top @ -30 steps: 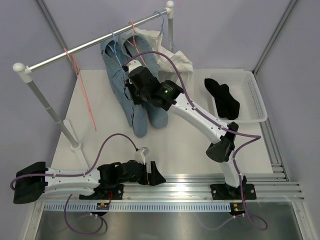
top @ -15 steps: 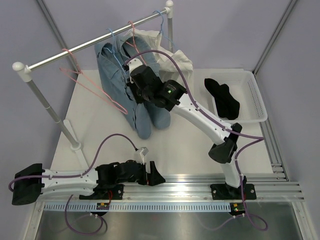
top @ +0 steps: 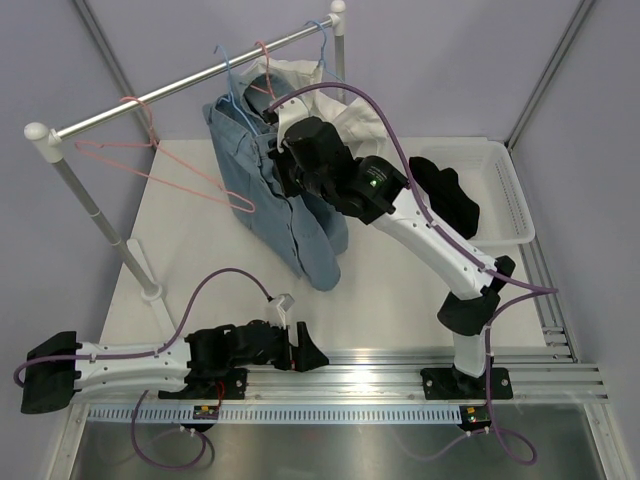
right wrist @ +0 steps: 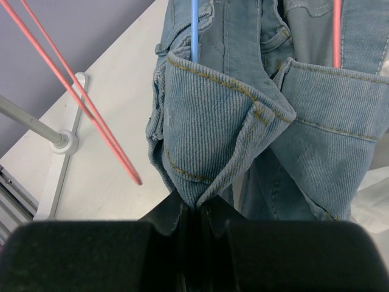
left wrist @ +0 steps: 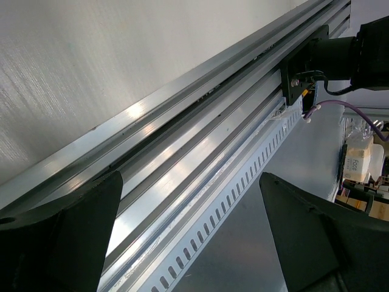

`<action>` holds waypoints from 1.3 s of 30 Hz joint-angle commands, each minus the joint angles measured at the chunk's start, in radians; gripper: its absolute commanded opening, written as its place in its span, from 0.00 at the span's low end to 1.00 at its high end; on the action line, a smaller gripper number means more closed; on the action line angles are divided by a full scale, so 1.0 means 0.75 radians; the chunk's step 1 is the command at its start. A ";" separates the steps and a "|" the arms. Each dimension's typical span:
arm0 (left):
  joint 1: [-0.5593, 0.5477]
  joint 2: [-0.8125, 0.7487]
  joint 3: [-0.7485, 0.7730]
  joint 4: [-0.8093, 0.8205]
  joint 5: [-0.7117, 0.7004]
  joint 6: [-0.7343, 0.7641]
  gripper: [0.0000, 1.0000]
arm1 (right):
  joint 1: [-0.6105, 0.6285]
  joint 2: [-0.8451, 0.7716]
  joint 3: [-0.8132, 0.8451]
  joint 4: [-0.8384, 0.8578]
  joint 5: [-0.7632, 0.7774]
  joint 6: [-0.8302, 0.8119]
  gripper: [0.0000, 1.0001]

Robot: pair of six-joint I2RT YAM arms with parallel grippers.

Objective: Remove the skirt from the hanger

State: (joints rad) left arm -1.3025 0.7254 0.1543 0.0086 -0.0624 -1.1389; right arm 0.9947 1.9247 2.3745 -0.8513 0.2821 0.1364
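The black skirt [top: 446,197] lies in the white basket [top: 517,205] at the right, off any hanger. The pink hanger [top: 165,160] hangs bare from the rail's left part, tilted out towards the denim; its wires [right wrist: 79,103] cross the right wrist view. My right gripper [top: 285,165] is shut on a fold of a blue denim garment [top: 300,220] that hangs from the rail; the pinched fold [right wrist: 206,152] sits right above the gripper [right wrist: 199,210]. My left gripper [top: 300,345] rests open and empty over the near metal rails [left wrist: 194,231].
The clothes rail [top: 190,85] runs across the back on two posts, with one foot [top: 150,292] at the left. A white shirt [top: 350,110] hangs behind the denim. Light-blue [right wrist: 194,27] and red [right wrist: 336,30] hanger wires carry the denim.
My right gripper closed on the denim and lifted it, so the legs swung over. The pink hanger swung from hanging straight down to tilted out. The left arm stayed put.
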 commanded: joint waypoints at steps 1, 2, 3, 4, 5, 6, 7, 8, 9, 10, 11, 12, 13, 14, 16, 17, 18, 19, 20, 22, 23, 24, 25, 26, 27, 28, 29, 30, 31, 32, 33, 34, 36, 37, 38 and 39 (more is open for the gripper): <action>-0.006 -0.018 0.029 0.019 0.014 -0.007 0.98 | 0.009 -0.081 0.023 0.200 0.070 0.000 0.00; -0.006 -0.018 0.029 0.019 0.016 -0.007 0.98 | 0.007 -0.083 0.008 0.208 0.070 0.000 0.00; -0.008 -0.014 0.031 0.019 0.016 -0.005 0.98 | 0.007 -0.095 -0.002 0.239 0.070 0.004 0.00; -0.006 -0.012 0.034 0.019 0.016 -0.005 0.98 | 0.007 -0.106 -0.018 0.255 0.068 0.004 0.00; -0.006 -0.008 0.036 0.021 0.020 -0.003 0.98 | 0.007 -0.126 -0.047 0.272 0.064 0.002 0.00; -0.008 -0.004 0.036 0.021 0.022 -0.003 0.98 | 0.009 -0.138 -0.063 0.308 0.066 0.002 0.00; -0.006 -0.004 0.036 0.023 0.024 -0.001 0.98 | 0.009 -0.151 -0.079 0.329 0.064 0.000 0.00; -0.006 -0.002 0.038 0.027 0.028 0.005 0.97 | 0.007 -0.175 -0.114 0.351 0.060 -0.004 0.00; -0.008 -0.002 0.038 0.029 0.028 0.007 0.97 | 0.007 -0.187 -0.131 0.396 0.055 -0.010 0.00; -0.006 -0.002 0.040 0.029 0.028 0.009 0.97 | 0.011 -0.202 -0.149 0.417 0.053 -0.014 0.00; -0.006 -0.004 0.042 0.027 0.026 0.013 0.97 | 0.011 -0.222 -0.173 0.437 0.049 -0.020 0.00; -0.006 -0.004 0.042 0.031 0.026 0.013 0.96 | 0.013 -0.230 -0.182 0.468 0.047 -0.028 0.00; -0.006 -0.004 0.046 0.034 0.028 0.015 0.96 | 0.013 -0.239 -0.194 0.488 0.037 -0.037 0.00; -0.006 -0.004 0.046 0.034 0.028 0.017 0.96 | 0.017 -0.259 -0.216 0.529 0.031 -0.051 0.00; -0.008 0.002 0.046 0.038 0.028 0.021 0.96 | 0.028 -0.273 -0.223 0.548 0.037 -0.061 0.00; -0.006 0.004 0.048 0.040 0.028 0.021 0.96 | 0.030 -0.276 -0.217 0.548 0.029 -0.063 0.00; -0.006 0.012 0.050 0.042 0.030 0.021 0.96 | 0.030 -0.274 -0.207 0.542 0.025 -0.065 0.00; -0.006 0.015 0.052 0.042 0.030 0.025 0.96 | 0.032 -0.274 -0.182 0.534 0.019 -0.067 0.00; -0.006 0.019 0.050 0.048 0.032 0.025 0.96 | 0.042 -0.271 -0.170 0.515 0.017 -0.071 0.00; -0.006 0.029 0.048 0.056 0.038 0.027 0.95 | 0.054 -0.274 -0.153 0.511 0.023 -0.075 0.00; -0.008 0.031 0.048 0.070 0.044 0.030 0.94 | 0.064 -0.278 -0.147 0.509 0.029 -0.082 0.00; -0.008 0.031 0.048 0.074 0.048 0.032 0.94 | 0.073 -0.284 -0.149 0.513 0.033 -0.086 0.00; -0.006 0.035 0.054 0.076 0.056 0.038 0.93 | 0.077 -0.290 -0.149 0.511 0.041 -0.088 0.00; -0.008 0.035 0.058 0.085 0.063 0.044 0.92 | 0.083 -0.296 -0.149 0.503 0.053 -0.086 0.00; -0.006 0.035 0.064 0.089 0.069 0.052 0.91 | 0.085 -0.302 -0.153 0.505 0.055 -0.086 0.00; -0.006 0.027 0.068 0.089 0.075 0.058 0.91 | 0.087 -0.324 -0.176 0.507 0.055 -0.086 0.00; -0.006 0.021 0.076 0.093 0.075 0.062 0.91 | 0.089 -0.339 -0.192 0.521 0.057 -0.086 0.00; -0.008 0.013 0.079 0.095 0.075 0.070 0.90 | 0.091 -0.355 -0.216 0.538 0.062 -0.086 0.00; -0.008 0.004 0.081 0.093 0.099 0.081 0.90 | 0.091 -0.384 -0.259 0.554 0.060 -0.084 0.00; -0.008 -0.016 0.087 0.091 0.110 0.087 0.89 | 0.095 -0.398 -0.272 0.568 0.062 -0.084 0.00; -0.006 -0.024 0.091 0.087 0.110 0.097 0.89 | 0.095 -0.408 -0.282 0.568 0.066 -0.084 0.00; -0.006 -0.032 0.097 0.081 0.116 0.117 0.88 | 0.095 -0.431 -0.304 0.577 0.070 -0.084 0.00; -0.008 -0.055 0.121 0.052 0.124 0.144 0.86 | 0.095 -0.453 -0.325 0.573 0.080 -0.078 0.00; -0.006 -0.065 0.134 0.046 0.140 0.179 0.86 | 0.095 -0.480 -0.353 0.569 0.084 -0.071 0.00; -0.008 -0.073 0.146 0.028 0.151 0.195 0.85 | 0.093 -0.498 -0.376 0.564 0.080 -0.063 0.00; -0.006 -0.098 0.178 0.017 0.159 0.232 0.84 | 0.095 -0.517 -0.433 0.564 0.076 -0.057 0.00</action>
State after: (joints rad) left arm -1.3025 0.6872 0.2104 0.0067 0.0113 -1.0481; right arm 1.0588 1.6310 2.0876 -0.5865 0.3035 0.0933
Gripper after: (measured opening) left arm 0.851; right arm 0.116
